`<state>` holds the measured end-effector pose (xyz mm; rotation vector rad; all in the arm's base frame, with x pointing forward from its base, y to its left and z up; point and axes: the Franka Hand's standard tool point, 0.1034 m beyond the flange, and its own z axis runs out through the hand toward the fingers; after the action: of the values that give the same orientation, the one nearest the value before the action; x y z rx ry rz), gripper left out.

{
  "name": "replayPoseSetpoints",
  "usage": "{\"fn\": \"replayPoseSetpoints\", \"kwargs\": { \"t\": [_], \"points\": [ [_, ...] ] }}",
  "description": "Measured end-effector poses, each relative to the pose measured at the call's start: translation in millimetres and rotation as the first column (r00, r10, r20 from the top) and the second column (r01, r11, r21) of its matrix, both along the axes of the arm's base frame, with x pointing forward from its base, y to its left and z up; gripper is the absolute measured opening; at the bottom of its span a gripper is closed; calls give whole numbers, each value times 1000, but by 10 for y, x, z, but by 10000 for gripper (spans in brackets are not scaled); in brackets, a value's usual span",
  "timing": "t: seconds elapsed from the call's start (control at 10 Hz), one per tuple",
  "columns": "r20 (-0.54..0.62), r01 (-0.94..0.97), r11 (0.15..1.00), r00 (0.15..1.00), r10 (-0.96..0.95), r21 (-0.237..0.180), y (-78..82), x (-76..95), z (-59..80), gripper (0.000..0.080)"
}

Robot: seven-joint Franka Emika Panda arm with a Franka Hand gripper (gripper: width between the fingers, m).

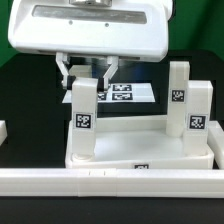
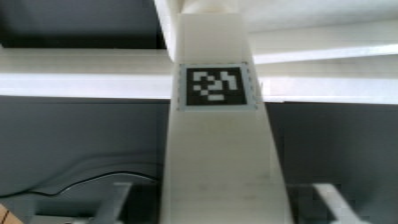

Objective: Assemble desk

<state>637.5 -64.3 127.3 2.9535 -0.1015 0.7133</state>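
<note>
Nearest, white rail (image 1: 110, 181); behind, desk tabletop (image 1: 140, 150) with legs (image 1: 84, 120) pointing upward.

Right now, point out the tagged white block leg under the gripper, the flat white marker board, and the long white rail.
white block leg (image 1: 83, 120): exterior view, tagged face.
marker board (image 1: 128, 94): exterior view, printed top.
long white rail (image 1: 60, 180): exterior view, top edge.

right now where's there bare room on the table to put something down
Bare black table shows at the exterior view's left, between the tabletop and the frame edge, and a smaller strip at the right past the legs. It is crowded in the middle: three upright legs stand on the tabletop, the jaws close around the left leg, the marker board behind, the long rail in front.
</note>
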Motion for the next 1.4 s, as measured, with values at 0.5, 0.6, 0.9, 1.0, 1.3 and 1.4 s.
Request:
{"fn": "replayPoseSetpoints", "kwargs": {
  "t": [0.5,0.6,0.9,1.0,1.3,1.4],
  "points": [
    [-3,4,1000,1000,-4,-1,-32,-9,-15,646],
    [-4,5,1000,1000,-5,0,-38,-9,-8,646],
    [-39,9,999,999,-8,41,-25,56,187,649],
    [-64,10,999,998,-6,48,-6,20,124,649],
    [-177,27,996,984,-11,88,14,-77,-30,649],
    [-249,26,994,968,1,103,8,-59,-36,649]
  ]
}}
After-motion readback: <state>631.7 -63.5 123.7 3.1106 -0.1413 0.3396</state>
